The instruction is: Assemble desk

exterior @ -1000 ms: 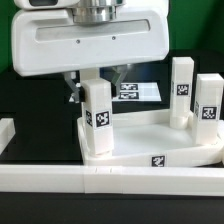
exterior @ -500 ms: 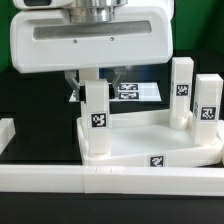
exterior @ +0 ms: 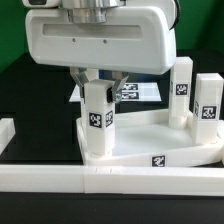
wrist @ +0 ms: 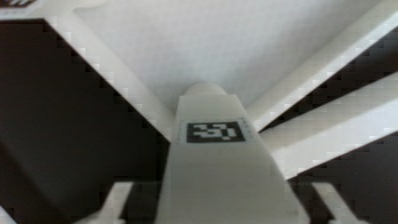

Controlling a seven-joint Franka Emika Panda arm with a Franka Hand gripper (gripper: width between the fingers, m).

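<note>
In the exterior view, the gripper is reaching straight down from its bulky white wrist housing, its fingers pinching the top of a white desk leg that is standing upright in the near corner of the desk panel at the exterior view's left. The panel, a white rimmed tray, is lying on the black surface just behind the long white border rail along the surface's near edge. Two more legs are standing upright at the panel's end toward the exterior view's right, and the marker board is lying flat behind the panel.

In the wrist view, the held leg is running away from the camera between the two fingers, its tag facing the lens, and its far end is meeting the panel floor near where two raised rims converge. The parts look like rigid, light, smooth plastic, so the leg is likely to slip or twist under a loose grip; taking it high on its flat sides, as here, seems soundest. Whether the leg is fully seated in its corner hole cannot be told.
</note>
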